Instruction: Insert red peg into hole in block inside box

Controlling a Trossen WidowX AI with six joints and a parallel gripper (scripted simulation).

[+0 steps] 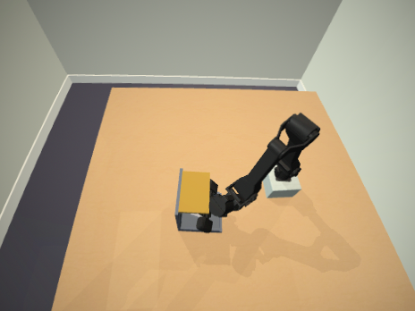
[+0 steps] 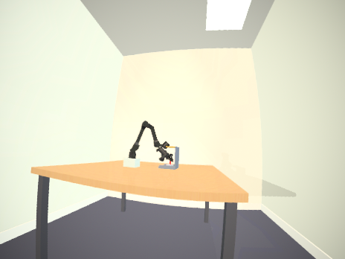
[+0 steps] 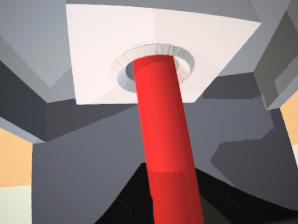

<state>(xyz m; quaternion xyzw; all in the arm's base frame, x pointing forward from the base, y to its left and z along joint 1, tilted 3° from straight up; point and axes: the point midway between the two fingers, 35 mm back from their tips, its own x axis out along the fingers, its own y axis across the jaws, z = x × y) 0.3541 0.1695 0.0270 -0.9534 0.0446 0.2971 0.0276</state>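
The red peg [image 2: 170, 162] [image 3: 165, 130] is held in my gripper [image 2: 171, 159] [image 3: 160, 170], which is shut on it inside the box [image 1: 192, 222] [image 2: 177, 158] [image 3: 95, 150], below the flat yellow roof [image 1: 194, 192] [image 2: 170, 146]. In the wrist view the peg's far end lies over the round hole of the white block [image 3: 92, 45], and the hole's rim shows on both sides and beyond it. Whether the end has entered the hole is not clear. In the top view the roof and the gripper body hide the peg and the fingertips.
The arm reaches in through the open front from its pale base block [image 1: 283, 193] [image 2: 131, 163]. The gripper body is very close to the roof's front edge; any gap there is too small to judge. The box stands on the wooden table [image 1: 148, 134] [image 2: 149, 180].
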